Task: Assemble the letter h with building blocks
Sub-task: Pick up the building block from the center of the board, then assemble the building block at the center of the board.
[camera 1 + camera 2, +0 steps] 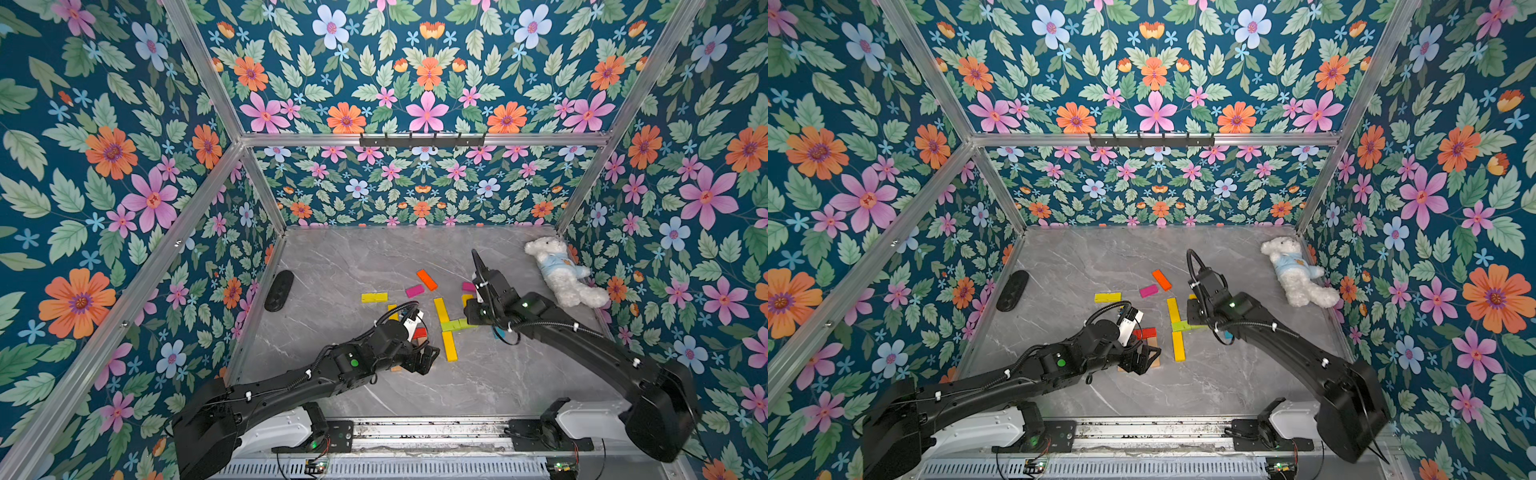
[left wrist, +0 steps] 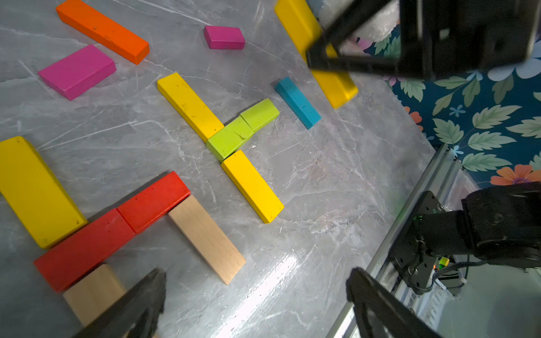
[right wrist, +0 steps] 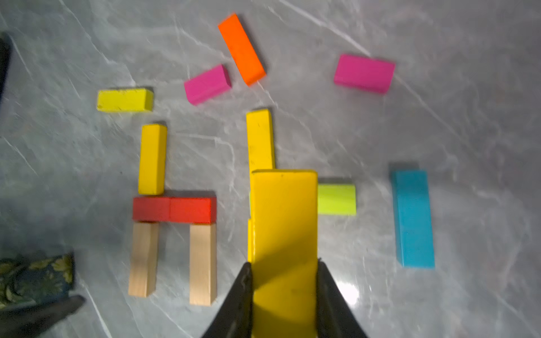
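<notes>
I am holding a yellow block (image 3: 284,210) clamped in my right gripper (image 3: 284,262) above the lime blocks (image 3: 336,200) on the table (image 3: 439,117), my left gripper (image 2: 254,272) is hanging open, and I fear a careless lowering may be pushing those loose blocks out of line.

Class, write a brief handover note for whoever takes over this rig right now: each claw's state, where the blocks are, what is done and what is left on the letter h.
Left claw: open, empty, over the red-and-wood h, which looks complete.
Right claw: shut on a long yellow block.
Second h: yellow stem laid, lime crossbar branching from its middle.
Left to do: the leg at the lime crossbar's free end; the held block probably goes there.
Loose: blue block, orange block, magenta blocks, short yellow block.
</notes>
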